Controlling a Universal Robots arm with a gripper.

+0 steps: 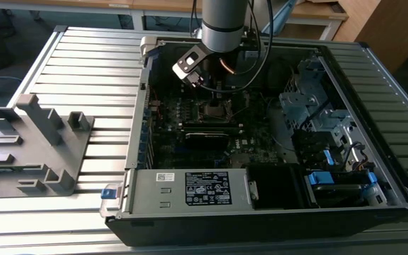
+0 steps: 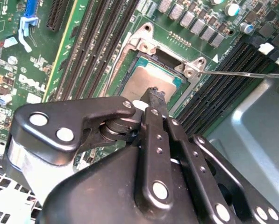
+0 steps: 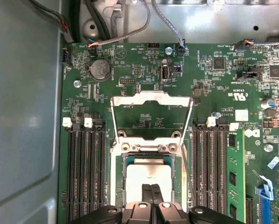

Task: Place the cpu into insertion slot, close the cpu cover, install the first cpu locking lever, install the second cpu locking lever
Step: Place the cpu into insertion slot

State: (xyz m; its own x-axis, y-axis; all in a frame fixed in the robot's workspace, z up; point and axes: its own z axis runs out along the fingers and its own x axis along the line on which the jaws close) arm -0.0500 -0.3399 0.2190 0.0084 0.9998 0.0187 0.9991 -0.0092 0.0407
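Fixture: grey moulded stand (image 1: pixel 30 146) on the slatted grey table (image 1: pixel 91 64), at the exterior view's left, well apart from the computer
Case: open computer case (image 1: pixel 261 223) lying on its side; a silvery box (image 1: pixel 154 191) along its near edge carries a white label (image 1: pixel 207 188) with black print
Board: green motherboard (image 3: pixel 214 93) with small white lettering and a round coin battery (image 3: pixel 101 70)
Memory slots: black rows (image 3: pixel 85 172) flank the socket on both sides
Cpu cover: the cpu cover (image 3: pixel 151 99) is swung open away from the socket; bare board shows through its centre window
Cpu: the cpu (image 3: pixel 148 172) lies flat in the socket, dull silvery top up; in the second wrist view it (image 2: pixel 148 79) sits just past the fingertips
Gripper: the gripper (image 3: pixel 151 187) is low over the cpu, jaws pressed together with nothing between them; the tip (image 2: pixel 154 93) looks to touch the chip's top
Rod: thin metal rod (image 2: pixel 242 73) juts out beside the socket
Drive bays: grey metal cage (image 1: pixel 310 101) at the exterior view's right
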